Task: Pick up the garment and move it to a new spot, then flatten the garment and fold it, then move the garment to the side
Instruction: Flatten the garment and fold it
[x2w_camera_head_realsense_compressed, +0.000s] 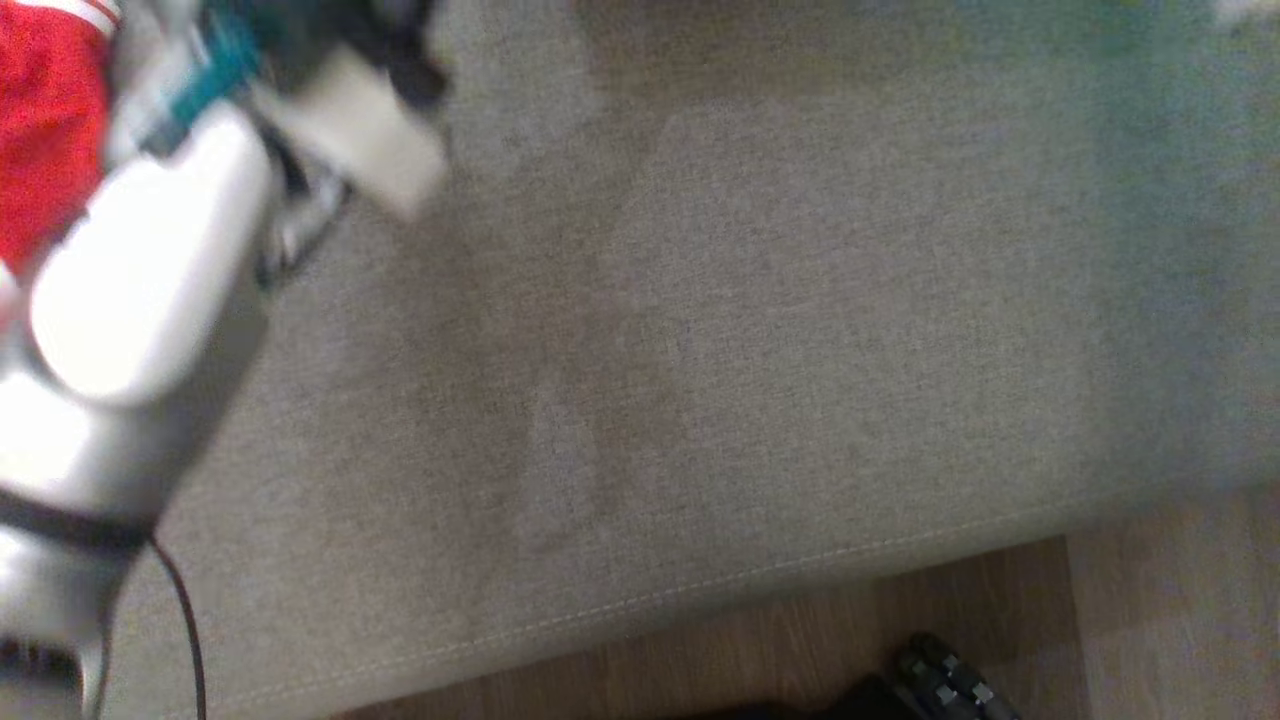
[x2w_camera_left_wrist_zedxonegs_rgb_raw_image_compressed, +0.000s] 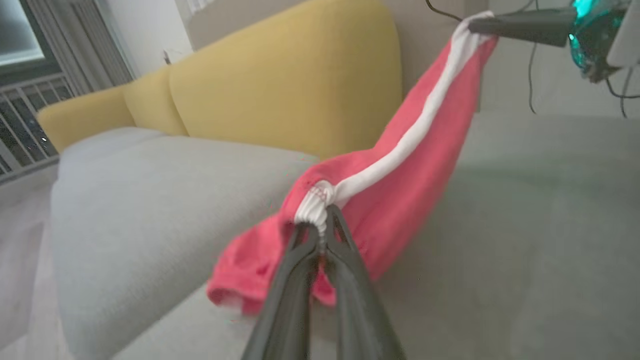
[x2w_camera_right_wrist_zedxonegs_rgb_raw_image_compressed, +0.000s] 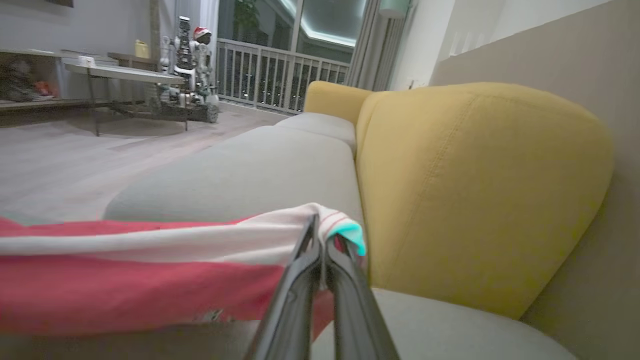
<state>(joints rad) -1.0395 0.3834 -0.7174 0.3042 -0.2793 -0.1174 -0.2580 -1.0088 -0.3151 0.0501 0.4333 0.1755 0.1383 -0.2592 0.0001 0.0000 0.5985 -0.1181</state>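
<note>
The garment (x2w_camera_left_wrist_zedxonegs_rgb_raw_image_compressed: 400, 170) is red with a white band and hangs stretched between my two grippers above the grey sofa seat (x2w_camera_left_wrist_zedxonegs_rgb_raw_image_compressed: 150, 200). My left gripper (x2w_camera_left_wrist_zedxonegs_rgb_raw_image_compressed: 322, 220) is shut on a bunched end of the white band. The right gripper (x2w_camera_left_wrist_zedxonegs_rgb_raw_image_compressed: 475, 26) pinches the band's far end at the top right of the left wrist view. Seen from its own wrist, my right gripper (x2w_camera_right_wrist_zedxonegs_rgb_raw_image_compressed: 320, 235) is shut on the white hem, and the garment (x2w_camera_right_wrist_zedxonegs_rgb_raw_image_compressed: 125, 285) runs off to the left. In the blurred head view a pale forearm (x2w_camera_head_realsense_compressed: 150, 260) reaches towards the garment (x2w_camera_head_realsense_compressed: 40, 130) at the top left.
A yellow backrest (x2w_camera_right_wrist_zedxonegs_rgb_raw_image_compressed: 475, 190) rises behind the seat cushions. The grey seat (x2w_camera_head_realsense_compressed: 750, 300) spreads across the head view, with wood floor (x2w_camera_head_realsense_compressed: 800, 640) along its front edge and a dark object (x2w_camera_head_realsense_compressed: 940, 685) at the bottom. A low table (x2w_camera_right_wrist_zedxonegs_rgb_raw_image_compressed: 125, 75) and a railing (x2w_camera_right_wrist_zedxonegs_rgb_raw_image_compressed: 270, 75) stand farther off.
</note>
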